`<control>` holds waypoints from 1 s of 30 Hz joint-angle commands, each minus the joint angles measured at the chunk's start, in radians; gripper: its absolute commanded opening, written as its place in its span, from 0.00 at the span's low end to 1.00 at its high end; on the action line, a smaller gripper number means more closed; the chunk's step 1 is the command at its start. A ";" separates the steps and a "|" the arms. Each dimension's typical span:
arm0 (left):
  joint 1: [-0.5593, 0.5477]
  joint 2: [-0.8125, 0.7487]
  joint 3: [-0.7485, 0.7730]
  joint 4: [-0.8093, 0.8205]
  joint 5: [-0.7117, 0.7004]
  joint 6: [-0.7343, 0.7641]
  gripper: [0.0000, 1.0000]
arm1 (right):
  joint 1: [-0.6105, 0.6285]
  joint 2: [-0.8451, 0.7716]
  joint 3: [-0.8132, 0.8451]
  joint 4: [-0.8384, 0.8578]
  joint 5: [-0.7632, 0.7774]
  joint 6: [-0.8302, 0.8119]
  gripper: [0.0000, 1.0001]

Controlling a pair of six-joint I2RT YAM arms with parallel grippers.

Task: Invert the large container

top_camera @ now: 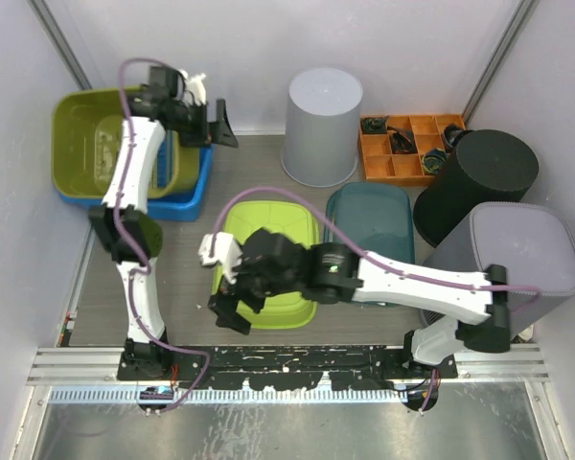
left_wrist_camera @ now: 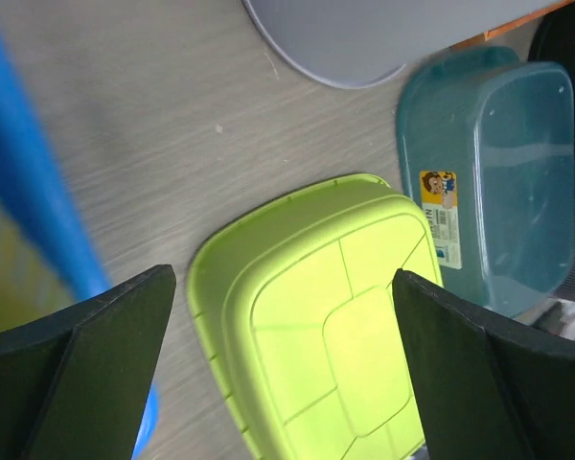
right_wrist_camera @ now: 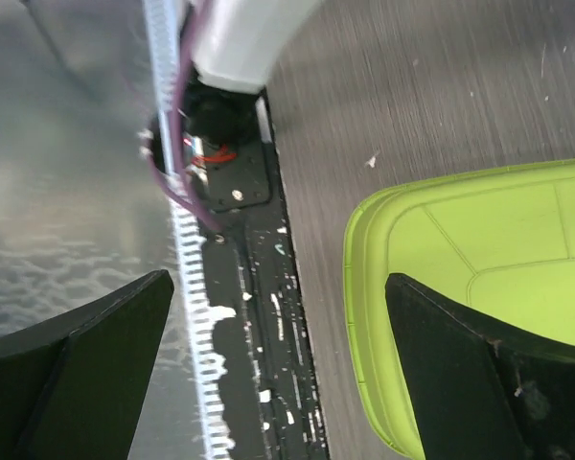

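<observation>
A lime green container [top_camera: 278, 218] lies bottom up in the middle of the table, its ribbed base showing in the left wrist view [left_wrist_camera: 345, 316] and its rim in the right wrist view [right_wrist_camera: 460, 240]. My right gripper [top_camera: 228, 287] is open and empty, and hovers over the container's near left corner; in its own view [right_wrist_camera: 278, 283] one finger is above the rim and the other above the front rail. My left gripper [top_camera: 220, 127] is open and empty, raised at the far left beside the stacked tubs. In its own view [left_wrist_camera: 283, 278] it looks down at the lime container from well above.
A teal container [top_camera: 369, 220] lies bottom up right of the lime one. A big grey bin [top_camera: 517, 259], a black bin [top_camera: 479, 182], a grey bucket [top_camera: 323, 125] and an orange parts tray [top_camera: 407, 149] stand at right and back. An olive tub [top_camera: 101, 144] sits in a blue tub [top_camera: 187, 203].
</observation>
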 commanded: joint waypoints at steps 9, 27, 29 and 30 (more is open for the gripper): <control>0.214 -0.522 0.053 -0.358 -0.123 0.377 0.98 | 0.082 0.328 0.031 0.155 0.361 -0.125 1.00; 0.341 -0.556 -0.140 -0.486 0.067 0.585 0.99 | 0.054 0.454 -0.104 0.082 0.575 -0.064 1.00; 0.341 -0.553 -0.133 -0.506 0.078 0.593 0.99 | 0.033 0.410 -0.152 0.070 0.588 -0.045 1.00; 0.342 -0.548 -0.131 -0.511 0.087 0.595 0.98 | 0.021 0.391 -0.174 0.064 0.594 -0.039 1.00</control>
